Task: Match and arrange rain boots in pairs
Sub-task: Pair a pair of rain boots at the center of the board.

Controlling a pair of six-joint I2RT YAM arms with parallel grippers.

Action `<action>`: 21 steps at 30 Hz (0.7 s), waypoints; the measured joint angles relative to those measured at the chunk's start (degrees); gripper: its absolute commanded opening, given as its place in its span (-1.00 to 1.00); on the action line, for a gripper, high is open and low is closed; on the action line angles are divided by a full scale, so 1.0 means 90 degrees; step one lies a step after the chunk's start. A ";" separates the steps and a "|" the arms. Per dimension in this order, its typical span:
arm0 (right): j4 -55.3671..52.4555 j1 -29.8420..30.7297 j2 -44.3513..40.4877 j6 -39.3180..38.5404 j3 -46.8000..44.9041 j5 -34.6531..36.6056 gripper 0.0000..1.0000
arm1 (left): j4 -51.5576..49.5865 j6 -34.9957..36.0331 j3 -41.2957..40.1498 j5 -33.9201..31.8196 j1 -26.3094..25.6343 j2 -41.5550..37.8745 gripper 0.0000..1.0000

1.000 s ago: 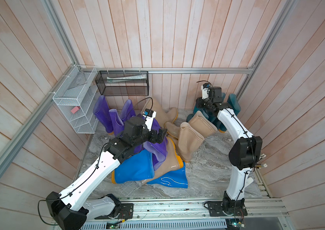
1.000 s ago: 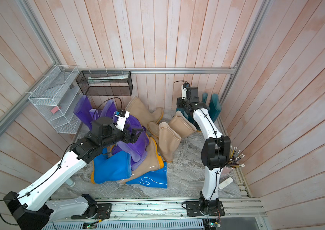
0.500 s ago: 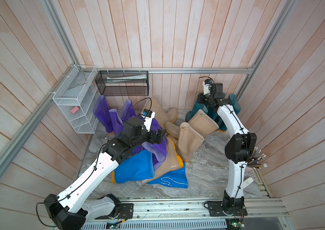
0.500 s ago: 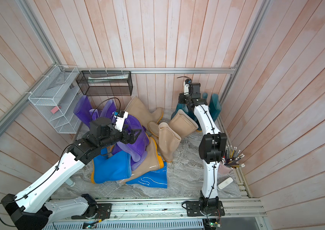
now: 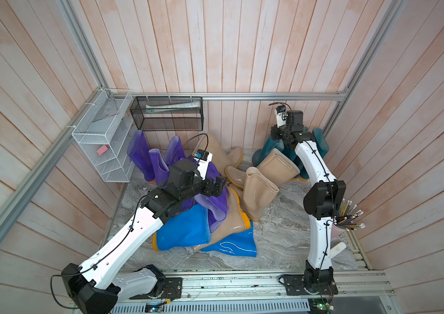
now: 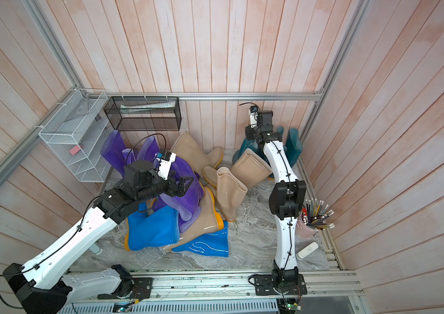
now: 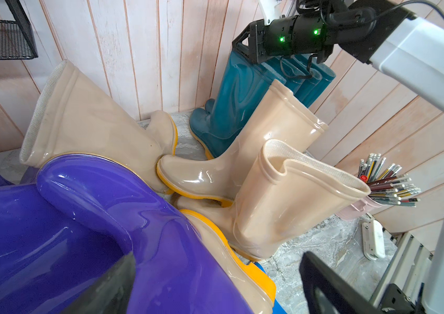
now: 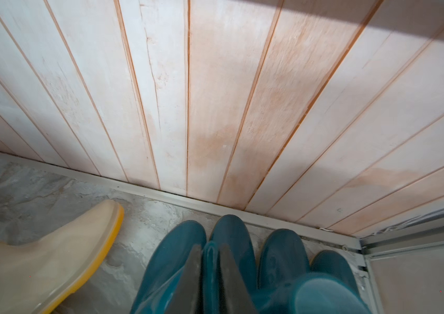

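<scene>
Right end effector straddles the cuff of a dark teal boot.

Layout rundown: shelf hangs on the left wall, basket on the back wall right next to it, and there's a block in the shelf. Under those two, the back-left boots stand on the floor. In front of them, mid-floor, sits the pile: two boots flat at the bottom, one across them, more on top. Right of the pile is an upright boot, and behind it a leaning boot tipped toward the corner boots, four in a row in the back right corner, toes to the wall. A wall boot leans on the back wall between the groups. Cup sits at the right edge, nearer the front.
</scene>
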 measured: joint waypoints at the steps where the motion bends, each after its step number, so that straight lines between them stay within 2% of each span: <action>1: 0.0002 0.0007 0.0000 -0.0041 -0.0005 0.0007 -0.41 | 0.0002 -0.0002 0.0000 0.0015 0.0000 0.0017 0.94; 5: 0.0153 0.0041 -0.0024 -0.0097 -0.0182 0.0056 -0.37 | 0.0002 -0.0010 0.0000 0.0053 0.0000 0.0080 0.94; 11: 0.0233 0.0046 -0.0330 -0.0041 -0.0651 0.0342 0.09 | 0.0000 -0.0041 0.0000 0.0066 0.0000 0.0078 0.94; 15: 0.0182 0.0046 -0.0629 0.0117 -0.0772 0.0289 0.29 | 0.0000 -0.0056 0.0000 0.0068 0.0000 0.0056 0.95; 21: 0.0177 0.0046 -0.1338 0.0515 -0.0772 -0.0185 0.34 | 0.0027 -0.0134 0.0000 0.0131 0.0007 -0.0032 0.95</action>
